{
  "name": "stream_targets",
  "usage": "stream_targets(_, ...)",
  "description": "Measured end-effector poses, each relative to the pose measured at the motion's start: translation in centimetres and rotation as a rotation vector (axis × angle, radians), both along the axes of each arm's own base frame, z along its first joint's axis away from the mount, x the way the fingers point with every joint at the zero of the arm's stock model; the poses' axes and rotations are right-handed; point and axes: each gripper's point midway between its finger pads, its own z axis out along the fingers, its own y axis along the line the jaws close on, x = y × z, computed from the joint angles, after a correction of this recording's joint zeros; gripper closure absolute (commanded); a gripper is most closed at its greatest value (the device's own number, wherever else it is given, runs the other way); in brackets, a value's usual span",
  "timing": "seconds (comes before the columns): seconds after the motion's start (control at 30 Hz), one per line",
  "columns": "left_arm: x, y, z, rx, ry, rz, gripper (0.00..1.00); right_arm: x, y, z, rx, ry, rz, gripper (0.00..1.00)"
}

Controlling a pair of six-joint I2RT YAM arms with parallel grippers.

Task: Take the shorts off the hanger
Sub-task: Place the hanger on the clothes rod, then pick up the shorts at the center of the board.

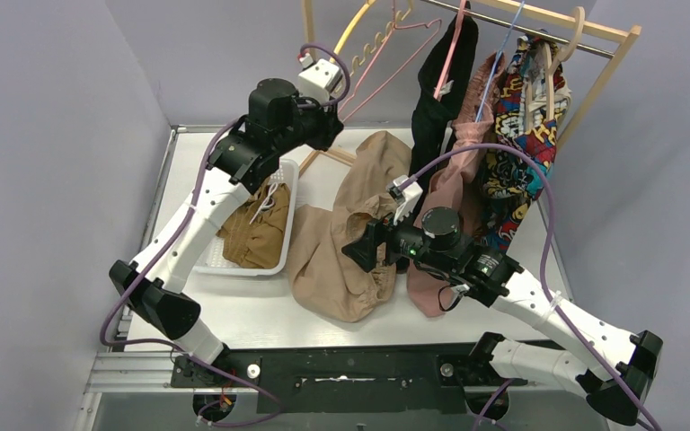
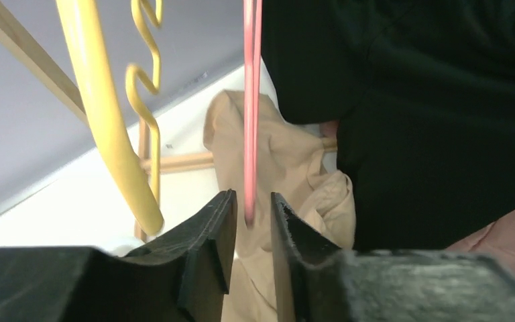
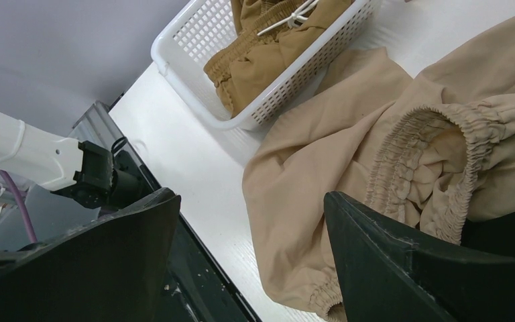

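Beige-tan shorts lie crumpled on the table, off any hanger, elastic waist showing. Black shorts and dusty pink shorts hang from the rack on hangers. Olive-brown shorts sit in the white basket. My left gripper is up at the rack, its jaws a little apart around the low end of a bare pink hanger, with a gap on each side. My right gripper stands wide open high above the beige shorts, holding nothing.
A bare yellow hanger hangs left of the pink one. Bright patterned shorts hang at the right end of the wooden rack. The white basket sits left of the beige pile. The table's front edge lies nearer to me than my right gripper.
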Motion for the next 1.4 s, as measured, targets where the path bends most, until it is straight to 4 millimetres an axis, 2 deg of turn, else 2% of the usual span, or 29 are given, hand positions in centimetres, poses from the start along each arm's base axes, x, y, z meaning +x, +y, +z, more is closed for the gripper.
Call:
stream_targets(0.07, -0.2, 0.1, -1.1, 0.012, 0.023, 0.0, 0.48, 0.1, -0.1, 0.0, -0.001, -0.001, -0.009, 0.19)
stream_targets(0.17, -0.6, 0.3, -1.9, 0.012, 0.045, 0.004, 0.37, 0.3, -0.2, 0.0, -0.002, -0.003, -0.021, 0.19)
stream_targets(0.33, -1.6, 1.2, -0.8, -0.018, 0.034, 0.025, 0.27, 0.6, -0.5, 0.3, 0.0, -0.015, -0.046, 0.18)
stream_targets(0.43, -3.0, 2.5, -1.4, -0.047, 0.047, 0.057, 0.22, 1.1, -0.9, 0.1, -0.008, -0.022, -0.079, 0.18)
stream_targets(0.7, -8.7, 7.2, -7.9, -0.145, 0.173, 0.137, 0.2, 1.6, -1.7, -2.2, -0.045, -0.025, -0.133, 0.17)
stream_targets(0.87, -12.0, 8.1, -11.9, -0.213, 0.263, 0.127, 0.23, 1.0, -2.8, -3.8, -0.036, -0.045, -0.151, 0.17)
stream_targets(1.1, -15.1, 6.2, -19.9, -0.259, 0.507, 0.092, 0.23, -1.0, -5.0, -5.6, 0.018, -0.024, -0.169, 0.18)
stream_targets(1.27, -16.2, 2.7, -22.9, -0.239, 0.595, 0.046, 0.23, -2.5, -6.7, -7.7, 0.063, 0.01, -0.197, 0.17)
stream_targets(1.4, -16.4, -0.3, -25.7, -0.184, 0.649, 0.036, 0.23, -3.0, -7.8, -8.0, 0.1, 0.0, -0.224, 0.16)
